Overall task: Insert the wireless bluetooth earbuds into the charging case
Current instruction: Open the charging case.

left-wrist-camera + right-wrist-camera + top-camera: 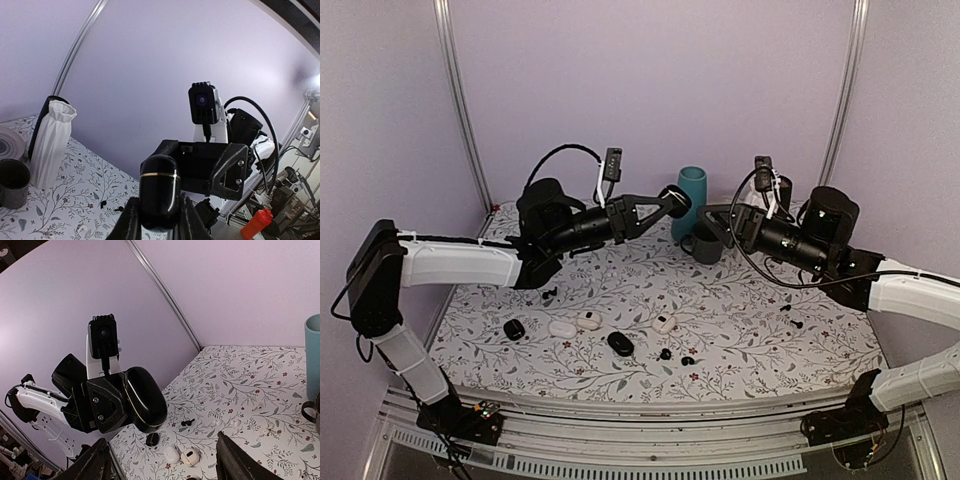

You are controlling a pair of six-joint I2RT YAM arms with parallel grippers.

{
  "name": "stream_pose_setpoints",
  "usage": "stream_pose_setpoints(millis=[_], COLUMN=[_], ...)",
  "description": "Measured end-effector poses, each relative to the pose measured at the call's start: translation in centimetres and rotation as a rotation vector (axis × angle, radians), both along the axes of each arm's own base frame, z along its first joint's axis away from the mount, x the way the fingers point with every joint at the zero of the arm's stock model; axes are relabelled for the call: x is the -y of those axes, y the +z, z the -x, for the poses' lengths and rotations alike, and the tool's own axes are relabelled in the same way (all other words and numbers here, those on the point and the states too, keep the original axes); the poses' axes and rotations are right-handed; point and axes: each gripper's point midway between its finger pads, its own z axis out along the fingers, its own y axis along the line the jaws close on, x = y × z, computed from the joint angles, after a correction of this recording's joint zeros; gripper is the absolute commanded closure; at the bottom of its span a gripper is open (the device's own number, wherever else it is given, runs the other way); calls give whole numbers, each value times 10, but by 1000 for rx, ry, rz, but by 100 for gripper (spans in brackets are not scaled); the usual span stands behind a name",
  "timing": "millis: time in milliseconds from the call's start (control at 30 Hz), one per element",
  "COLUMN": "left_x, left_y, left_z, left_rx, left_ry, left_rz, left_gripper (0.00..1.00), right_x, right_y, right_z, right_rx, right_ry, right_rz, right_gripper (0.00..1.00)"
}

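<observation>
— The left gripper [159, 222] pinches the case [159, 192], its lid closed. The right gripper [161, 462] is spread wide at its three o'clock.
— It should square up on the seam before prying. The earbuds [665, 354] lie on the table [740, 300], at six o'clock.

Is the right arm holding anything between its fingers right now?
No, the right fingers stand wide apart with nothing between them; the black case is gripped by the left fingers instead.
</observation>
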Motion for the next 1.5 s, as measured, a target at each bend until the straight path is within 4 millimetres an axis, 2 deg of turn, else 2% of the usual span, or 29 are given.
stream_pose_setpoints(millis=[233, 433, 700, 933, 1067, 1333, 1500], left_x=[2, 5, 8, 9, 10, 12, 15], left_y=[0, 3, 4, 9, 8, 5, 7], left_z=[4, 14, 25, 38, 37, 28, 30], left_rx=[1, 18, 34, 62, 42, -18, -18], left_ry=[-18, -62, -113, -172, -165, -148, -171], left_rz=[0, 4, 4, 16, 14, 10, 11], left_gripper=[100, 100, 100, 100, 100, 100, 100], right_x=[-10, -13, -7, 10, 6, -3, -10], right_y=[-9, -1, 4, 4, 2, 21, 9], right_z=[-5, -9, -15, -25, -19, 6, 1], right_rx=[-18, -5, 2, -5, 12, 90, 69], right_ry=[23, 17, -17, -73, -31, 53, 60], right_rz=[19, 11, 13, 30, 50, 19, 37], right_gripper=[29, 29, 28, 27, 25, 24, 24])
